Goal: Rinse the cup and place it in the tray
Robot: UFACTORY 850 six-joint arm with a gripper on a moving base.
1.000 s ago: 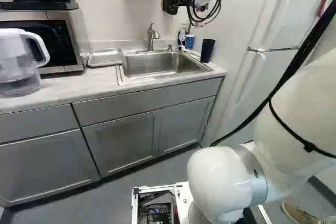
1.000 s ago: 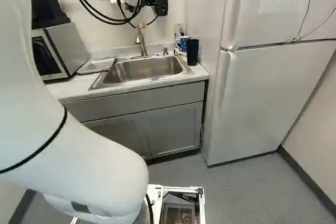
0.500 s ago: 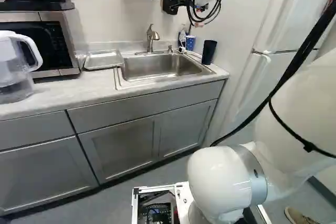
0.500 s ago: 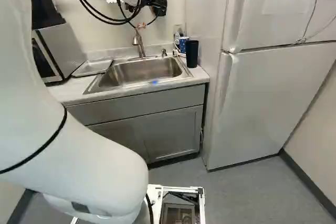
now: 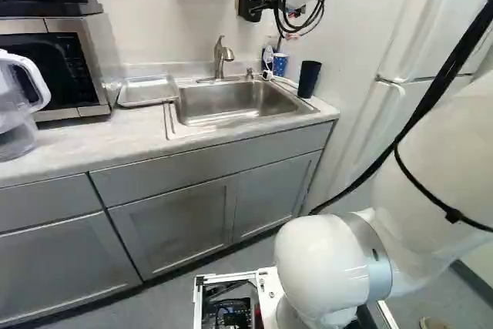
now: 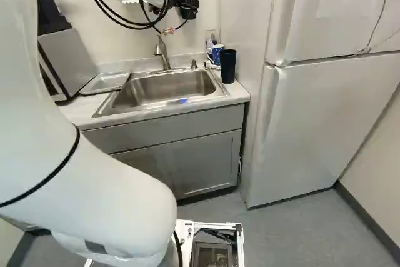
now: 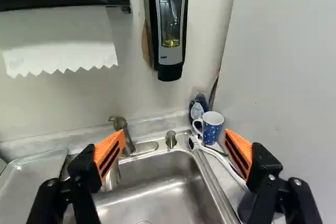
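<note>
My gripper (image 6: 186, 7) hangs in front of the wall behind the sink, small in the right base view. In the wrist view the gripper (image 7: 173, 157) stands wide open, nothing between its orange-padded fingers. Ahead of it, at the back corner of the counter, is an upright blue patterned cup (image 7: 212, 127) with a handle. A tall dark cup (image 5: 309, 79) stands upright beside the sink; in the wrist view a finger partly hides it. The shallow metal tray (image 5: 146, 91) lies on the counter at the sink's other side. The faucet (image 5: 222, 57) rises behind the sink (image 5: 228, 103).
A white brush (image 7: 221, 160) lies by the sink. A soap dispenser (image 7: 170, 19) hangs on the wall. The microwave (image 5: 54, 75) and a clear pitcher (image 5: 15, 113) stand on the counter, left of the tray. The fridge (image 6: 319, 123) borders the sink's right side.
The base has moved: in the left base view the counter and pitcher have shifted left, and the cabinets look nearer. My arm keeps its pose against its lowest joint.
</note>
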